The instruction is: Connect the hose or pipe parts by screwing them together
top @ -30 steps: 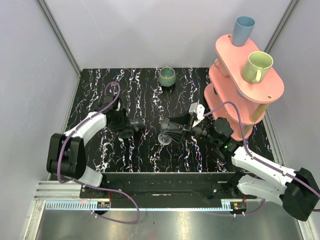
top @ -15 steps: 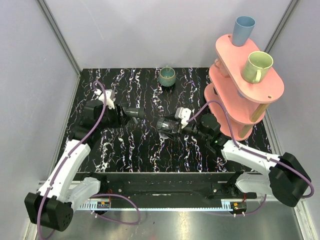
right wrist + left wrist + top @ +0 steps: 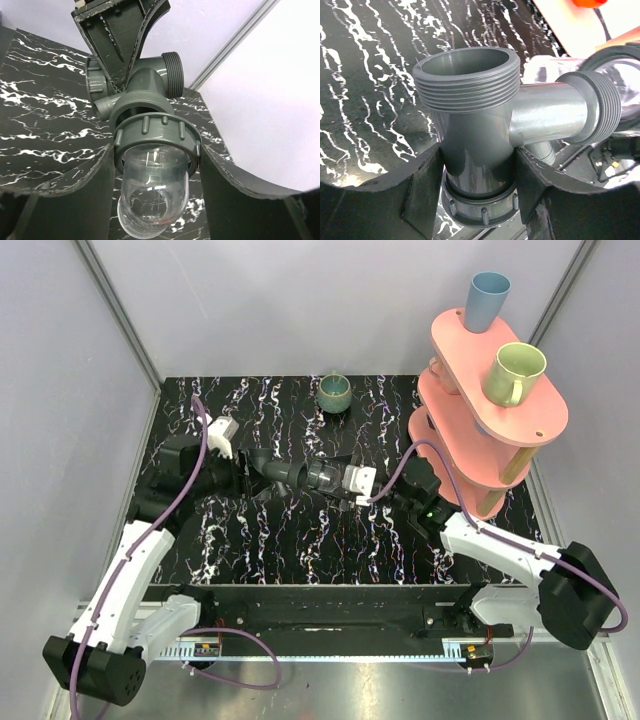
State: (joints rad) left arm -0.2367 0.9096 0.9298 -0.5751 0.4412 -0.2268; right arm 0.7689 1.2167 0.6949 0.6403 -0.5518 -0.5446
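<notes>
The left gripper (image 3: 477,182) squeezes one grey pipe (image 3: 470,105); the right gripper (image 3: 156,172) squeezes one clear connector (image 3: 152,200); one small green cup (image 3: 333,392) sits far; one pink rack (image 3: 460,350), right, holds one blue cup (image 3: 488,300), one green mug (image 3: 514,373).

The tool (image 3: 477,170) fills the bottom of the frame, its two dark fingers (image 3: 415,195) pressed against either side of the grey pipe fitting (image 3: 475,140), whose threaded mouth faces up at centre. A side branch runs right to a threaded collar, with the clear connector (image 3: 547,67) just behind it at upper right. The black, white-veined surface (image 3: 365,75) spreads across the upper left.
</notes>
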